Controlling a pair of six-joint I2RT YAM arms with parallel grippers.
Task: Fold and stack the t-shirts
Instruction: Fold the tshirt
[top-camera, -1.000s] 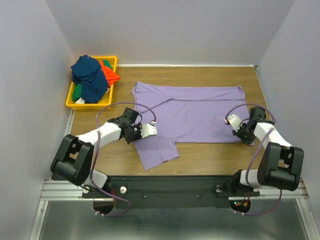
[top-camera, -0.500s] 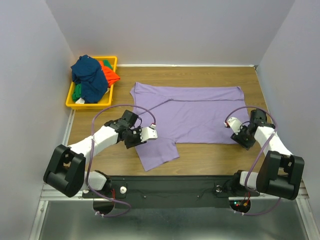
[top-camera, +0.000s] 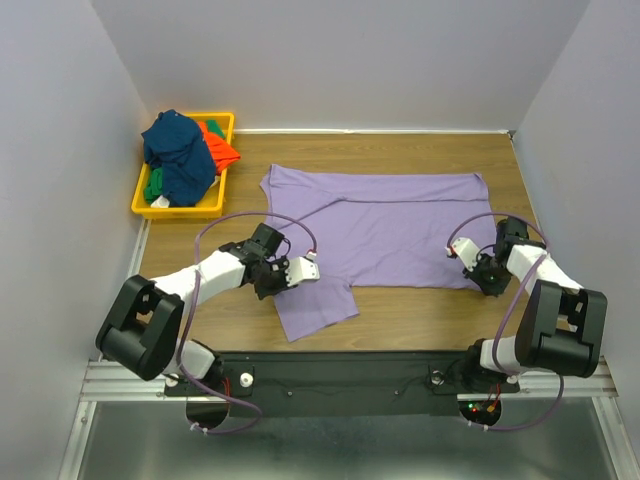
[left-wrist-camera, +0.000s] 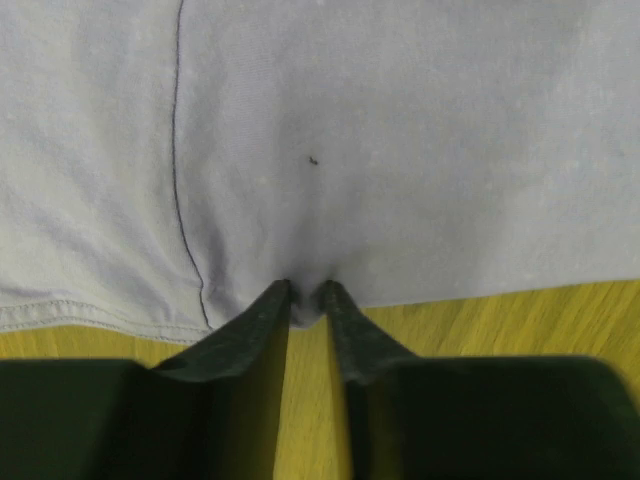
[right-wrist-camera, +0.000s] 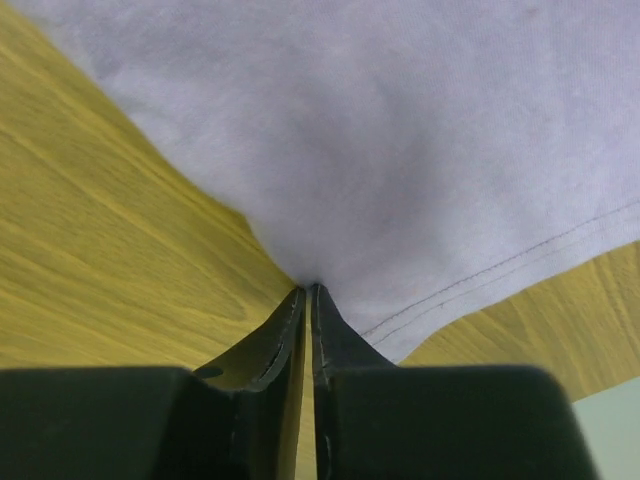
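Note:
A lavender t-shirt (top-camera: 395, 225) lies spread flat on the wooden table, one sleeve pointing toward the near edge. My left gripper (top-camera: 308, 267) is at its near left edge, beside that sleeve, shut on a pinch of the lavender cloth (left-wrist-camera: 305, 306). My right gripper (top-camera: 463, 251) is at the shirt's near right corner, shut on the hem edge (right-wrist-camera: 310, 280). Navy (top-camera: 180, 150), orange-red (top-camera: 220, 145) and green (top-camera: 152, 186) shirts are heaped in the yellow bin.
The yellow plastic bin (top-camera: 178, 209) stands at the far left of the table by the left wall. Grey walls close the table on three sides. Bare wood shows near the front edge under both wrists.
My left gripper has slid a little nearer along the shirt's edge and shut on the cloth. My right gripper stays at the right corner.

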